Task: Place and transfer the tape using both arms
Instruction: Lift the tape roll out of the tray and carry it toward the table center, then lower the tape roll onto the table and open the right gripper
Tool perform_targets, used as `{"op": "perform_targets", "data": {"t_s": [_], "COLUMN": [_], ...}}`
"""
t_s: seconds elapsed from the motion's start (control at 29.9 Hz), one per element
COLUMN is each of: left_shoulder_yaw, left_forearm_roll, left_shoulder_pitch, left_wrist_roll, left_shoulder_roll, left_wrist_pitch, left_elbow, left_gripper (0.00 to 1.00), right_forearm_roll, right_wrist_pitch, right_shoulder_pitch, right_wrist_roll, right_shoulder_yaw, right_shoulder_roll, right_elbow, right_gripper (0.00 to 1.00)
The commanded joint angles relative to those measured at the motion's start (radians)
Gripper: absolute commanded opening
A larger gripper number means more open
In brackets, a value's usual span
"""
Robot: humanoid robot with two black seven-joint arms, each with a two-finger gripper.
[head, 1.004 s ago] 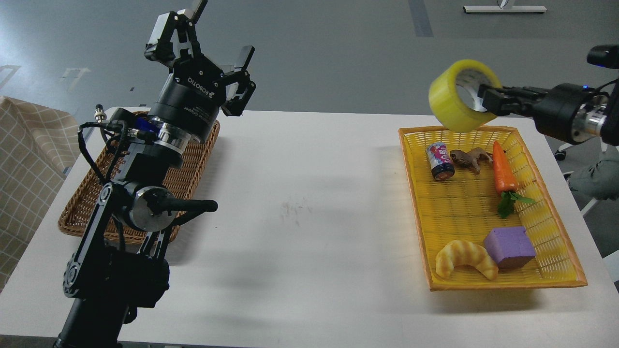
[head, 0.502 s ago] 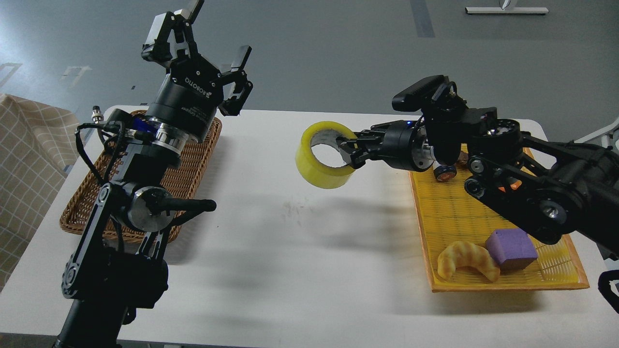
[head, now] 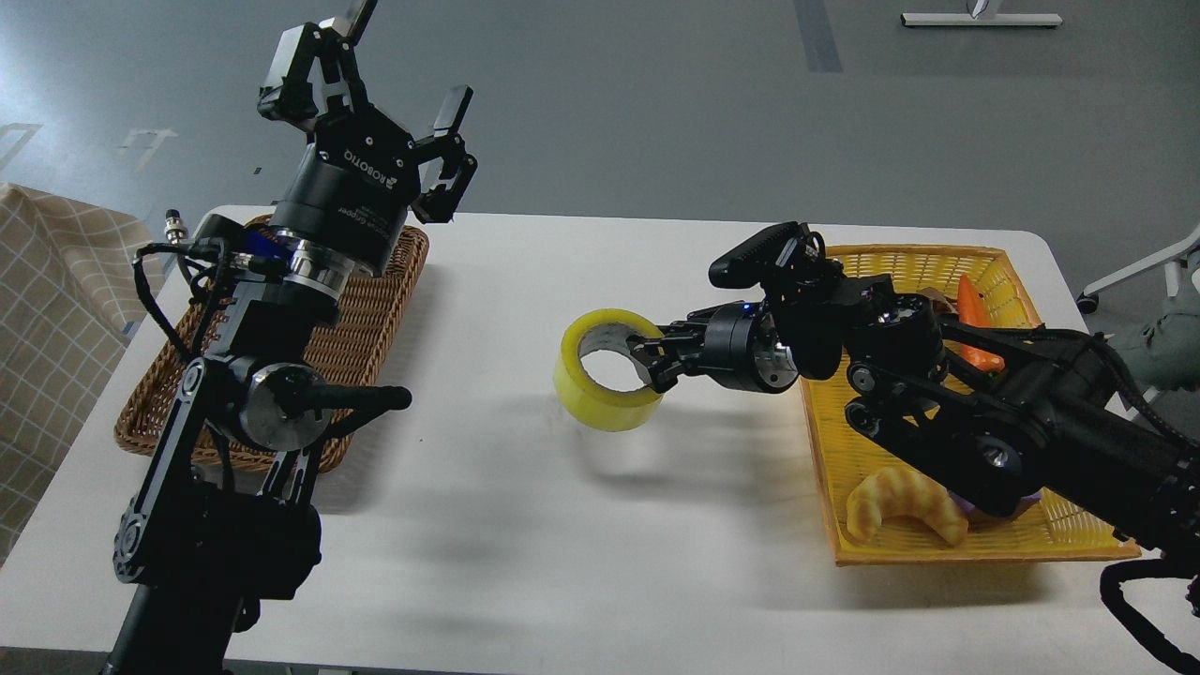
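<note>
The tape [head: 600, 401], a yellow translucent roll with a grey-white core, sits low over the middle of the white table [head: 525, 525], tilted, held clear of the surface. My right gripper [head: 653, 364] reaches in from the right and is shut on the roll's right wall, one finger inside the core. My left gripper [head: 394, 98] is raised high above the brown wicker basket [head: 375, 309] at the left, fingers spread open and empty.
A yellow basket [head: 844, 469] at the right holds a croissant [head: 900, 502], a carrot [head: 975, 314] and a purple block mostly hidden by my right arm. A checked cloth [head: 47, 309] lies at the far left.
My right arm swung the tape from above the yellow basket leftward and down to the table's middle. My left gripper barely moved, still open.
</note>
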Motion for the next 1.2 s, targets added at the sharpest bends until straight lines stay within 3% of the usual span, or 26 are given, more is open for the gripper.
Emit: {"op": "perform_targets", "data": {"t_s": [0.0,1.17], "left_shoulder_yaw": [-0.005,-0.035], "left_forearm_roll": [0.000,-0.003], "left_shoulder_pitch": [0.008,0.013], "left_wrist_roll": [-0.002,-0.005], "left_shoulder_roll": [0.000,0.000], "left_wrist_pitch": [-0.002,-0.005], "left_elbow": [-0.001,-0.001], "left_gripper": [0.98,0.98], "right_forearm_roll": [-0.018,-0.083], "right_wrist_pitch": [0.000,0.000], "right_shoulder_pitch": [-0.028,-0.136], "right_wrist_roll": [-0.001,-0.008], "right_shoulder_yaw": [0.004,0.044], "right_shoulder_roll": [0.017,0.014], "right_elbow": [-0.001,0.001], "right_gripper": [0.00,0.04]}}
